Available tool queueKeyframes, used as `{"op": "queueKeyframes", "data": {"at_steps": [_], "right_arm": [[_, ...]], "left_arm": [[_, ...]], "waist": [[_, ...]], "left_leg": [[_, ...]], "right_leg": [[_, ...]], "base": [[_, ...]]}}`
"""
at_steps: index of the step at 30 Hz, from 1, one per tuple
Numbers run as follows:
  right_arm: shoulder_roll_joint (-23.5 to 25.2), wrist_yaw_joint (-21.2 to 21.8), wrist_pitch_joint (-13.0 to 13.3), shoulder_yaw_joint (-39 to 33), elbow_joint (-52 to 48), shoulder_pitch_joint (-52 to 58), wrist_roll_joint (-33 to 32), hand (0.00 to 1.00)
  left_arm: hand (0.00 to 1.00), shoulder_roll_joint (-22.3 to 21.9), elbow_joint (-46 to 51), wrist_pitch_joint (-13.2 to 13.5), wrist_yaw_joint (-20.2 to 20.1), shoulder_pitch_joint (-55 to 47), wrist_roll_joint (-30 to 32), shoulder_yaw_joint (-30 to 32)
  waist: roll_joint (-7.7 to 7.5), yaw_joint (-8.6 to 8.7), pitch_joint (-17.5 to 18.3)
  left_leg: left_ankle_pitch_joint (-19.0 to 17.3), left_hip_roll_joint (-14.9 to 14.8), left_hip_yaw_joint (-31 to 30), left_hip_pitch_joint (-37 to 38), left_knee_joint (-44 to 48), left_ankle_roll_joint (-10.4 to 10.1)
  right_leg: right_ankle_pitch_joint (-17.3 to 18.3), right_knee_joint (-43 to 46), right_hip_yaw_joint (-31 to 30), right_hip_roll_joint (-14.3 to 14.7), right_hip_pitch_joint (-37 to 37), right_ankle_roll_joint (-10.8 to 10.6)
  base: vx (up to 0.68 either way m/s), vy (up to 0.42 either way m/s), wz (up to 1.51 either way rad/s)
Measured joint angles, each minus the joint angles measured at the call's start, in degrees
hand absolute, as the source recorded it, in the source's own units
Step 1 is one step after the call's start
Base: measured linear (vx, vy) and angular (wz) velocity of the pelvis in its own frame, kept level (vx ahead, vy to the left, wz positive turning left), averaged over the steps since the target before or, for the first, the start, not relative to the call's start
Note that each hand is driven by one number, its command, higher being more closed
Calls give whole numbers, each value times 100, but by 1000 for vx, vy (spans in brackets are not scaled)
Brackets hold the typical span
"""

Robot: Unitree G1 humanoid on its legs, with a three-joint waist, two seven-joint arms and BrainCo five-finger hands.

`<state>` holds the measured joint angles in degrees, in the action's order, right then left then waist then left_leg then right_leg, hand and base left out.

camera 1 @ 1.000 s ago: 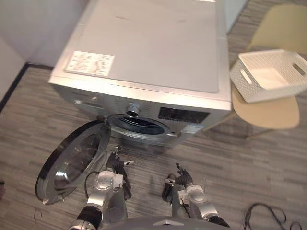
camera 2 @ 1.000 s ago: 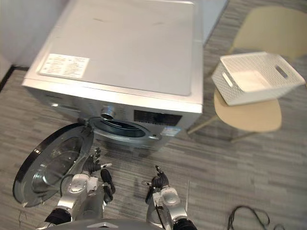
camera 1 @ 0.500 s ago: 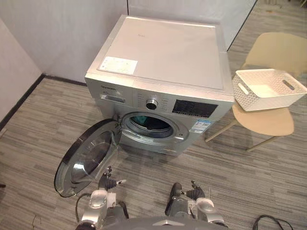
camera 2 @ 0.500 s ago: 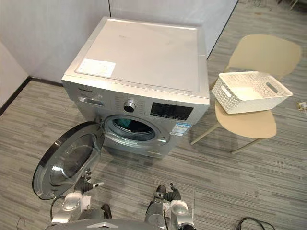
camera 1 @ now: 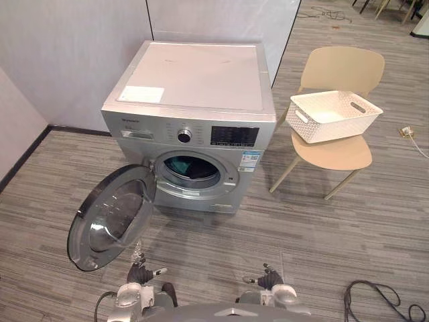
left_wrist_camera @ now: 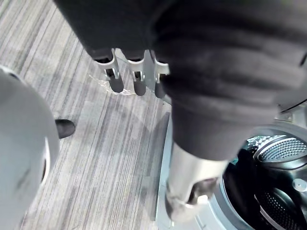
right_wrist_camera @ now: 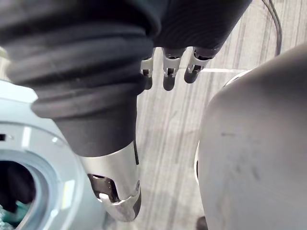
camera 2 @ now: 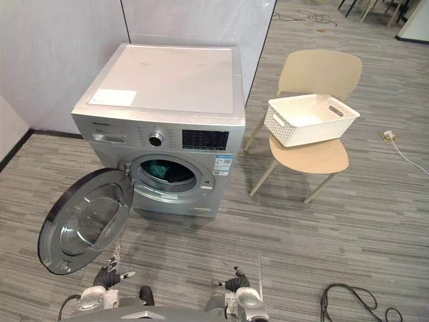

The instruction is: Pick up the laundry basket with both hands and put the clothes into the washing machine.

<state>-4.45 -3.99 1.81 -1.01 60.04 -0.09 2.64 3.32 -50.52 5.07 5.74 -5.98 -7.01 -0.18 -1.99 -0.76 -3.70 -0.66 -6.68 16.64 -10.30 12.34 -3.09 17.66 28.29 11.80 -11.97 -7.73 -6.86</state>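
A white woven laundry basket (camera 1: 334, 115) stands on the seat of a beige chair (camera 1: 333, 153) to the right of the silver washing machine (camera 1: 194, 84). The basket's inside looks bare and white. The machine's round door (camera 1: 110, 216) hangs wide open to the left. Dark and teal cloth (camera 1: 192, 168) lies in the drum. Both hands are low at the near edge, well short of the machine and far from the basket. My left hand (camera 1: 140, 275) and right hand (camera 1: 269, 280) hold nothing. In the wrist views the fingers (left_wrist_camera: 135, 82) (right_wrist_camera: 167, 73) hang relaxed.
Grey partition walls (camera 1: 74, 47) stand behind and left of the machine. The open door reaches out over the grey plank floor (camera 1: 221, 238) toward my left side. A white plug and cord (camera 1: 406, 133) lie on the floor beyond the chair.
The whole picture has shifted: the camera has drawn back, so machine, chair and basket look smaller and farther. Both hands have sunk toward the view's bottom edge.
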Motion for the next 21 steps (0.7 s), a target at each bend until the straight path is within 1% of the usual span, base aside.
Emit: {"op": "queueKeyframes", "data": {"at_steps": [1,2,4,5,6,7,8,9,10,11,12,13,14,15,16,17,18,19,20,21], "right_arm": [[-22,0,-22,64,-7,7,1,0],[-129,-12,-56,116,-30,-13,1,0],[-186,-30,-75,196,-28,3,0,0],[-209,-28,-77,302,-28,9,4,0],[-208,-29,-76,324,-28,9,6,0],[-201,-28,-76,334,-27,12,6,0],[-220,-31,-75,362,-29,6,11,0],[-243,-34,-71,379,-26,5,13,0],[-263,-37,-71,412,-21,-13,15,0],[-270,-35,-70,413,-33,-23,27,0],[-266,-36,-70,399,-61,-8,98,0],[-185,-36,-65,313,-53,27,181,0],[-190,-36,-69,227,-52,21,187,0],[-229,-36,-73,176,-57,19,189,0],[-271,-35,-75,176,-58,29,198,0],[-286,-33,-76,166,-59,28,206,0],[-284,-32,-77,90,-62,-15,228,0],[-266,-29,-80,23,-56,-49,232,0],[-207,-24,-82,29,-48,-46,232,0],[-181,-23,-80,26,-32,-42,229,0]], "left_arm": [[0,-86,-23,-7,-5,42,-45,-9],[0,-213,13,-12,-3,-23,-107,-11],[0,-228,17,-7,6,-83,-306,-4],[0,-229,23,-4,15,-80,-454,-1],[0,-231,25,-3,15,-81,-526,-2],[0,-232,38,3,15,-77,-579,-2],[0,-218,48,18,20,-48,-641,-1],[0,-212,51,24,25,-33,-653,-1],[0,-209,50,29,39,-22,-699,-4],[0,-214,47,28,46,-29,-739,-15],[0,-185,49,27,50,-37,-760,-31],[0,-108,70,35,53,-5,-785,-30],[0,-109,79,41,53,25,-799,-30],[0,-131,86,42,31,3,-806,-31],[0,-185,80,42,17,-79,-811,-31],[0,-224,76,41,9,-109,-811,-29],[0,-269,100,38,-4,-96,-810,-20],[0,-285,197,36,-4,-116,-809,-13],[0,-226,284,40,1,-175,-808,-6],[0,-155,289,40,0,-170,-805,-8]], "waist": [[127,-96,22],[355,-144,25],[415,-134,13],[408,-157,16],[406,-193,13],[450,-233,-5],[475,-248,-73],[483,-258,-122],[522,-260,-192],[594,-258,-234],[495,-229,-212],[354,-224,-281],[397,-233,-291],[414,-206,-304],[512,-167,-256],[577,-132,-246],[688,-116,-303],[678,-128,-350],[499,-124,-318],[470,-127,-326]], "left_leg": [[55,-173,-4,-147,-10,-20],[193,-335,-135,-191,-97,58],[433,-443,-243,-157,-244,48],[609,-484,-293,-101,-443,10],[694,-491,-323,-69,-557,-9],[817,-498,-407,-59,-702,-32],[881,-507,-426,-71,-769,-40],[869,-512,-433,-77,-770,-13],[817,-572,-310,-83,-758,7],[720,-628,-142,-100,-737,110],[346,-635,214,-92,-720,249],[141,-744,560,-279,-15,479],[90,-820,545,-403,574,498],[-135,-918,515,-440,1596,409],[-497,-1024,452,-242,2177,236],[-656,-1049,331,-131,2259,107],[-807,-965,149,-106,2220,-119],[-814,-794,28,-96,2074,-149],[-862,-482,-209,47,1569,-248],[-1014,-314,-487,159,1224,-441]], "right_leg": [[-142,-576,27,260,130,76],[-462,-1106,73,540,278,147],[-676,-1384,149,736,394,226],[-795,-1601,207,835,492,273],[-844,-1705,249,871,529,261],[-911,-1842,321,928,585,315],[-948,-1841,383,941,585,312],[-969,-1842,436,942,592,309],[-1046,-1854,485,970,620,318],[-1116,-1896,499,992,661,352],[-1332,-2104,595,909,745,339],[-1481,-2294,723,693,754,401],[-1527,-2275,755,627,745,377],[-1577,-2266,757,503,753,311],[-1648,-2310,740,442,782,220],[-1696,-2338,730,442,786,180],[-1811,-2391,695,457,774,124],[-1914,-2519,590,466,782,129],[-2045,-2704,479,375,696,240],[-2134,-2733,449,305,569,171]], "base": [[-188,-123,-41],[-191,-78,-37],[-196,-61,4],[-195,-56,24],[-225,-43,25],[-176,6,26],[-178,20,27],[-174,37,18],[-128,26,7],[-118,34,16],[-71,85,31],[-80,117,34],[-120,194,28],[-114,164,13],[-94,174,10],[-61,186,3],[-114,235,-2],[-150,251,-8],[-194,224,-13],[-179,180,-20]]}}
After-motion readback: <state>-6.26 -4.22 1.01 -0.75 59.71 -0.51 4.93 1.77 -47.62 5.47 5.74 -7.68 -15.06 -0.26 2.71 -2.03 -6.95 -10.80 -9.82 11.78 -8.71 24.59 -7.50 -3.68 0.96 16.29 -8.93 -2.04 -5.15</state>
